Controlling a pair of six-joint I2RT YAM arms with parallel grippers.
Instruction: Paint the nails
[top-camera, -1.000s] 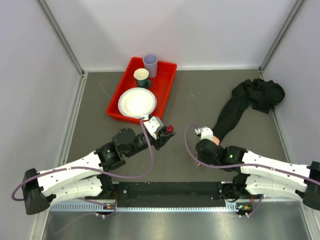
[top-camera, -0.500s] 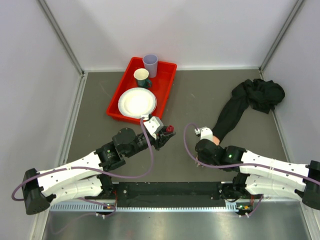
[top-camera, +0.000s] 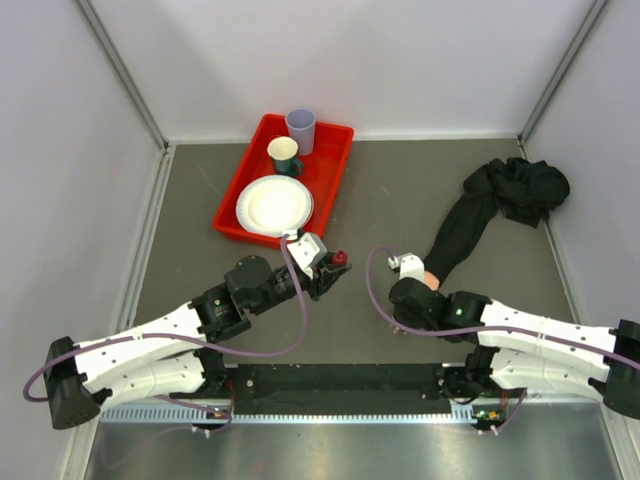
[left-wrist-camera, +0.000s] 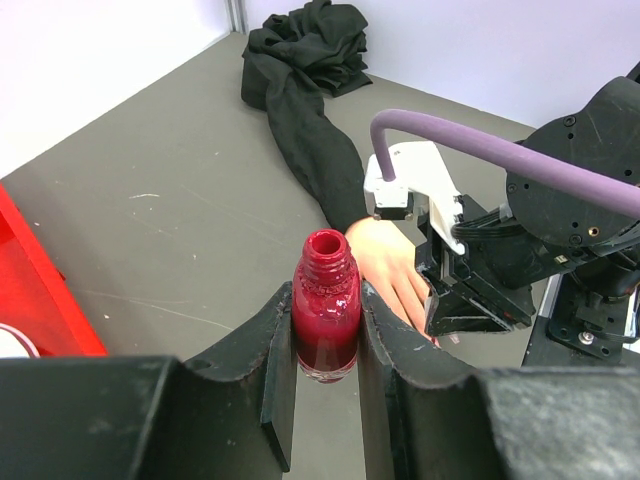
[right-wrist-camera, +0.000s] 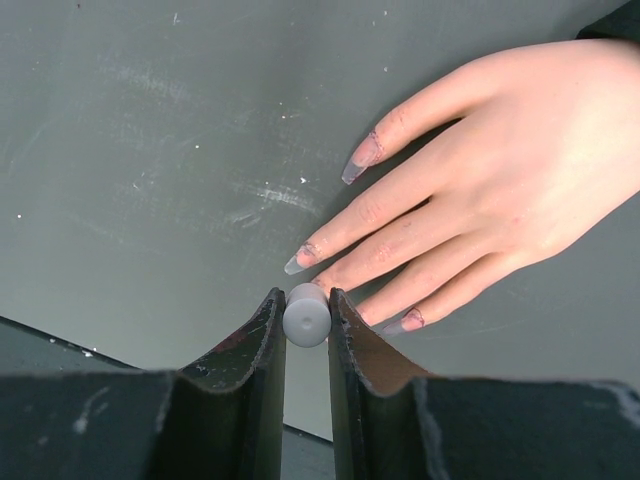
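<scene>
Looking down from above, two arms reach over the grey desk (top-camera: 380, 190), one from each lower corner of the frame. The left end effector (top-camera: 331, 266), just left of centre, is clamped on one small bottle (left-wrist-camera: 326, 300). It stands upright between the pads, neck uncapped, with dark red polish inside. The right end effector (right-wrist-camera: 306, 300) is closed on one small round grey cap (right-wrist-camera: 306, 316), seen end-on. What hangs below that cap cannot be seen.

One hand (right-wrist-camera: 520, 170) lies flat, palm down, filling the upper right of the right wrist view, its fingers pointing to the lower left at the pads. Five fingers show there, and three nails (right-wrist-camera: 362, 160) are plain to see: long, pale and greyish, with smudges of red near their bases. The nearest nail sits just above and left of the cap; whether anything touches it I cannot tell. A fourth fingertip slips behind the right pad.

One black sleeve (top-camera: 470, 215) trails from the wrist to the upper right of the top view. At upper centre-left, one red tray (top-camera: 328, 178) holds one white plate (top-camera: 274, 205) and two cups (top-camera: 300, 128), well apart from the right end effector.
</scene>
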